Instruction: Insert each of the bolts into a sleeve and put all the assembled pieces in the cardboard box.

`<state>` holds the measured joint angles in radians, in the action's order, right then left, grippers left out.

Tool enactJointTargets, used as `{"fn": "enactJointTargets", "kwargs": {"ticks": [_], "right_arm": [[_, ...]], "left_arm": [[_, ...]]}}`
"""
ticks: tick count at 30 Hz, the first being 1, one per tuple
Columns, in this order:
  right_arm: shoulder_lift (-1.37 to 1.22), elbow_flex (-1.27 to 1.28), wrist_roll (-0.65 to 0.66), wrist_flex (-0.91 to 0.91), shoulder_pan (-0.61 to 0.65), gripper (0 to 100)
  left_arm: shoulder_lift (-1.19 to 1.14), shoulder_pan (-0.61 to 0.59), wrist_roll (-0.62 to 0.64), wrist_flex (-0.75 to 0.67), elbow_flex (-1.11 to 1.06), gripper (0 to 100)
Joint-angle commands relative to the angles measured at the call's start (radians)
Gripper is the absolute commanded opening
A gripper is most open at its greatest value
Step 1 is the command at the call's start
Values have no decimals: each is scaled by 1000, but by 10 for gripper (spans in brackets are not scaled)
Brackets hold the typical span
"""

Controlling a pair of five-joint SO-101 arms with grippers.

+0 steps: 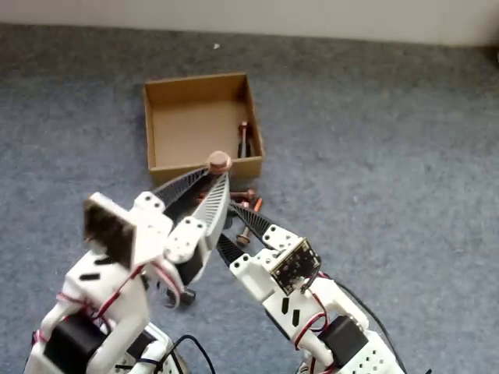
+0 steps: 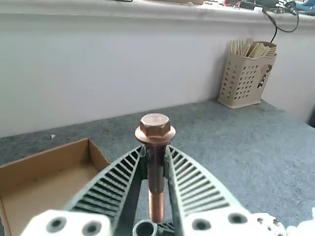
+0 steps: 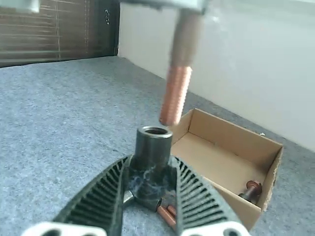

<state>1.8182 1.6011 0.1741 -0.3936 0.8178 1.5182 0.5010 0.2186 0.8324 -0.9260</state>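
Step in hand: judged from the pose, this is mating the bolt (image 2: 156,172) with the sleeve (image 3: 153,147). The threaded tip hangs just above the sleeve's open mouth and looks slightly off its centre.
How to do it well: centre the tip over the bore first. Keep the bolt and sleeve on one axis, then lower slowly, since a tilted entry would likely catch on the rim. The sleeve should stay upright and firmly held while the bolt goes in.
Left gripper (image 2: 155,147): at the centre of the high view, with its fingers closed around the bolt's shank.
Bolt against fingers: it is pinched between the two ribbed fingers just under the flanged hex head. The head stands clear above the fingertips and the thread points down past them.
Right gripper (image 3: 150,164): lower right of centre in the high view, with its fingers clamped on the sleeve.
Sleeve against fingers: it is gripped at its lower part, upright, with the open end standing above the fingertips.
Loose bolts (image 1: 248,204): on the carpet just below the box's lower edge, beside the fingers.
Cardboard box (image 1: 156,117): upper centre-left of the high view, open, with one assembled piece (image 1: 243,140) against its right wall.
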Motion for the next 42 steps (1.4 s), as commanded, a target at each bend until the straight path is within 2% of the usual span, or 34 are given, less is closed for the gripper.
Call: {"fn": "enactJointTargets", "kwargs": {"ticks": [1,25,33,42], "right_arm": [[18,-71,9,31,12,5],[18,-150,9,33,16,5],[18,-148,9,33,12,5],[18,-148,9,33,-4,5]], "left_arm": [[99,-15,9,-18,-22,5],[110,-65,12,-17,-77,5],[107,53,9,-12,-81,5],[105,59,9,9,-81,6]]}}
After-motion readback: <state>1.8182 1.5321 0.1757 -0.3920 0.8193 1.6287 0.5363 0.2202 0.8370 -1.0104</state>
